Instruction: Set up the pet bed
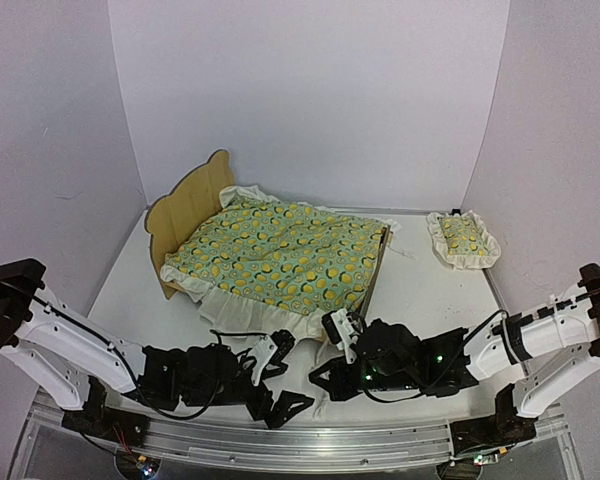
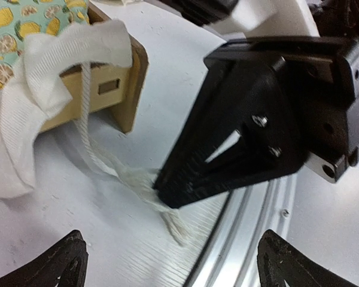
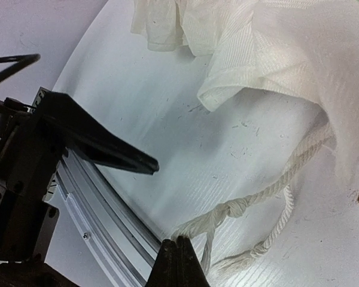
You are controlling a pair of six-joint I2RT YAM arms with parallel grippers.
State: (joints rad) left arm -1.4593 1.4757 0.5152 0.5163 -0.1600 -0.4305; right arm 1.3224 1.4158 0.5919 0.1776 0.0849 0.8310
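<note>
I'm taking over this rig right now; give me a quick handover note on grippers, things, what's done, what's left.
Left gripper: open, empty, near the pet bed foot.
Right gripper: shut on white cord trailing from under the blanket.
Done: blanket spread over the bed.
Pillow: on the table, far right, off the bed.
Left, likely: release cord, place pillow on bed.

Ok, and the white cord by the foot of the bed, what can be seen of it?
The white cord is twisted, cotton-looking rope, slack. It comes out from under the blanket's white ruffle at the foot corner of the pet bed, trails over the table, has a knot partway along and loose frayed strands at its end. The right gripper is shut on it just past the knot.
</note>
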